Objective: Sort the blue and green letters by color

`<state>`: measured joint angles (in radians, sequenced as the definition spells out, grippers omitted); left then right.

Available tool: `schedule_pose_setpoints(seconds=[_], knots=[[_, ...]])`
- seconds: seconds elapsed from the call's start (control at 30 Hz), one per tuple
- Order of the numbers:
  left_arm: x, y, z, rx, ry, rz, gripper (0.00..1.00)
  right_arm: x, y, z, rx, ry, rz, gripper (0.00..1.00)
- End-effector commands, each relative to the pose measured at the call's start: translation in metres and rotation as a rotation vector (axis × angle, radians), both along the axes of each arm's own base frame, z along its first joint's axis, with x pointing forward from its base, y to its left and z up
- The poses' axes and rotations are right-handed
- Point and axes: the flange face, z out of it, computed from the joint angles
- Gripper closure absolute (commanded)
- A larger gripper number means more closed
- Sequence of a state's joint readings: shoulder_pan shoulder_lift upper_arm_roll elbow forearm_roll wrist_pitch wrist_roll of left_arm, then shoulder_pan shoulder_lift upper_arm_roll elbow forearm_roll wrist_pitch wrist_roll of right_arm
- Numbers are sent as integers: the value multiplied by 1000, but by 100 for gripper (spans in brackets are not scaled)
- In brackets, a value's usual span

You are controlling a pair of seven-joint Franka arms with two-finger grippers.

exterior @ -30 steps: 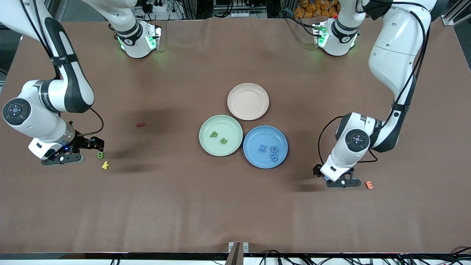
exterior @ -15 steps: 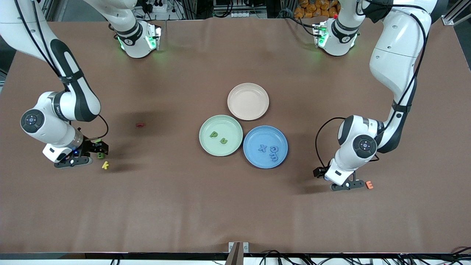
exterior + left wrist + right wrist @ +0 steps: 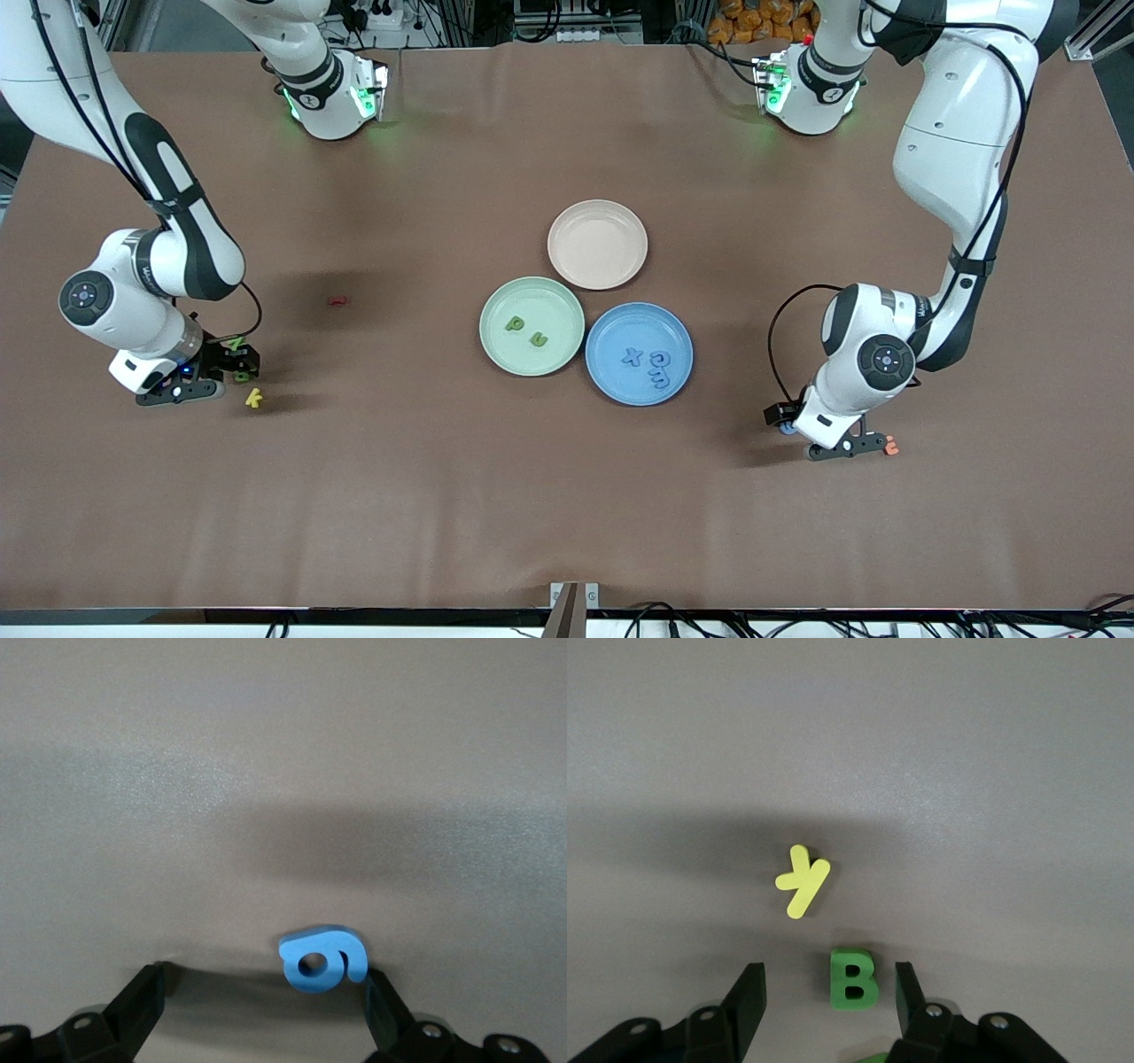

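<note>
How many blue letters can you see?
4. X and two more lie on the blue plate. A small g lies on the table between the open fingers of the left gripper. Others may be hidden.

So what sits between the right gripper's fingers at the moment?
The green B, flat on the table, with a gap to each finger; the right wrist view shows it. The yellow k lies just past the fingertips.

We see a wide counter [image 3: 567, 496] covered in plain brown, lightly creased material, lit evenly from above with soft shadows. Along its edge by the arm bases run metal frame rails [image 3: 611, 13], cables and a power strip [image 3: 376, 15]; more cables [image 3: 797, 616] trail along the edge nearest the front camera.
</note>
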<state>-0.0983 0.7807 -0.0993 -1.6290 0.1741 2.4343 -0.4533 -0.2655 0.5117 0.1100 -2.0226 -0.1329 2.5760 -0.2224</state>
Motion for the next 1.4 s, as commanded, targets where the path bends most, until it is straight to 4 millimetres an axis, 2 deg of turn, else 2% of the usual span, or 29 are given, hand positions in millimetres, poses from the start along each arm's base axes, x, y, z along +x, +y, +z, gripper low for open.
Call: schedule_pose_setpoints(seconds=[0.0,0.17,0.33,0.77,0.93,1.07,1.27,1.37], knots=[[7,-2,-6,0,6,4,0,6,-6,-5,-3,-3,10,37],[15,-4,4,-1,-18,-7,0,7,-13,-10,-7,1,-2,39],[16,-5,-2,-1,-15,-13,0,7,-15,-12,-5,3,-7,42],[19,-12,3,-13,-26,12,0,5,-14,-25,4,9,-12,51],[18,-15,4,-13,-24,23,0,5,-13,-25,4,9,-11,71],[16,-14,3,-2,-1,24,0,5,-13,-25,3,11,-9,100],[14,-13,4,7,17,23,0,6,-4,-23,3,17,-5,100],[13,-13,4,9,23,23,0,11,1,-15,2,5,-7,100]])
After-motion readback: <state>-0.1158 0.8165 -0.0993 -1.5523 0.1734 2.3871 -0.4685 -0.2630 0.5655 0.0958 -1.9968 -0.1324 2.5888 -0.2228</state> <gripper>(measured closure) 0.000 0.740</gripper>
